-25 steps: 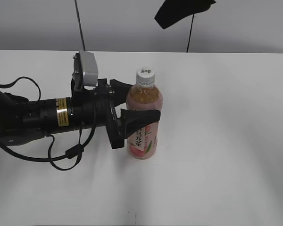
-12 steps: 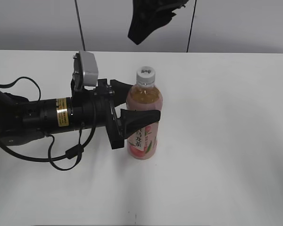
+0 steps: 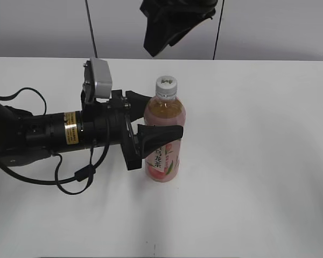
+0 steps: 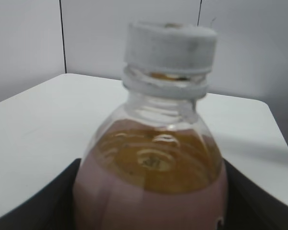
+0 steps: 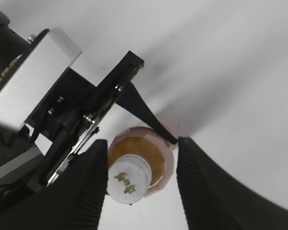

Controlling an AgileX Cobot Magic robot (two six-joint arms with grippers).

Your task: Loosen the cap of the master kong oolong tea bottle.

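Overhead, our right hand (image 5: 139,184) has shifted left above the cap (image 3: 166,84), fingers spread, touching nothing; our left hand (image 3: 151,119) clamps the master kong oolong tea bottle (image 3: 164,134).

Only the right gripper (image 3: 172,21) changes. It moves left along the top edge of the exterior view, from upper right of the bottle (image 3: 164,134) to nearly above the cap (image 3: 166,84), and shows larger. Right wrist view: its open fingers (image 5: 201,187) flank the cap (image 5: 128,178) from above, not touching.
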